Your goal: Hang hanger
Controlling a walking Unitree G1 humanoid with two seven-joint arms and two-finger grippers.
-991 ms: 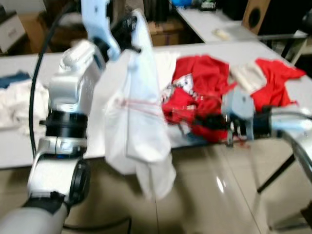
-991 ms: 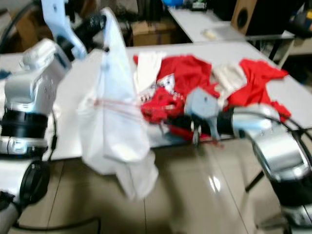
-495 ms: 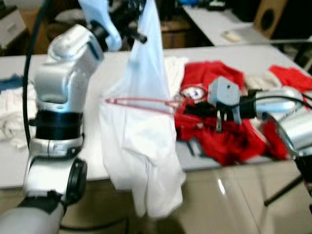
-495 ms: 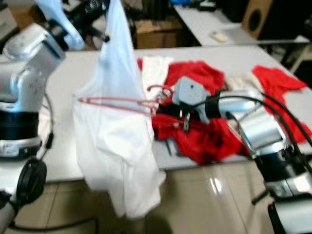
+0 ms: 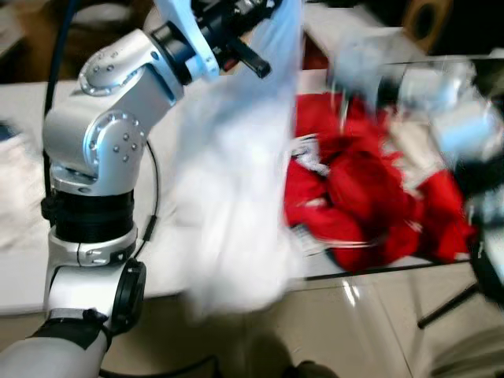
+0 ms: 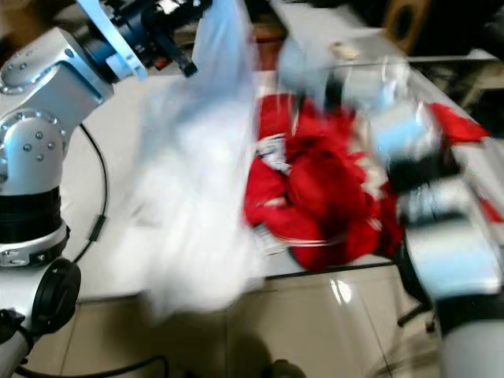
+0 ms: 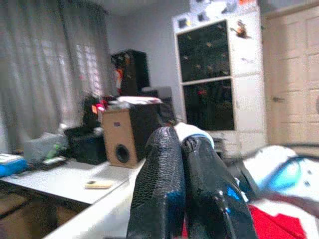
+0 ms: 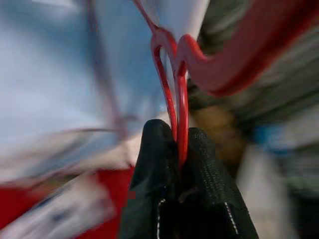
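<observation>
Red wire of the hanger is pinched between the two black fingers of the right hand, with the hook loops rising straight out from the fingertips in the right wrist view; gripped so near the hook, the hanger can probably be steered onto a rail without slipping. The right arm is blurred in the head views, raised above the red clothes heaped on the bench. A white garment is held up high by the left hand, whose fingers are pressed together on a fold of white cloth showing just past their tips; held from its top like this, the garment drapes freely below that hand and clear of the bench edge, apparently so that it hangs open for the hanger. Whether the hanger's arms already sit inside the garment cannot be told through the blur.
</observation>
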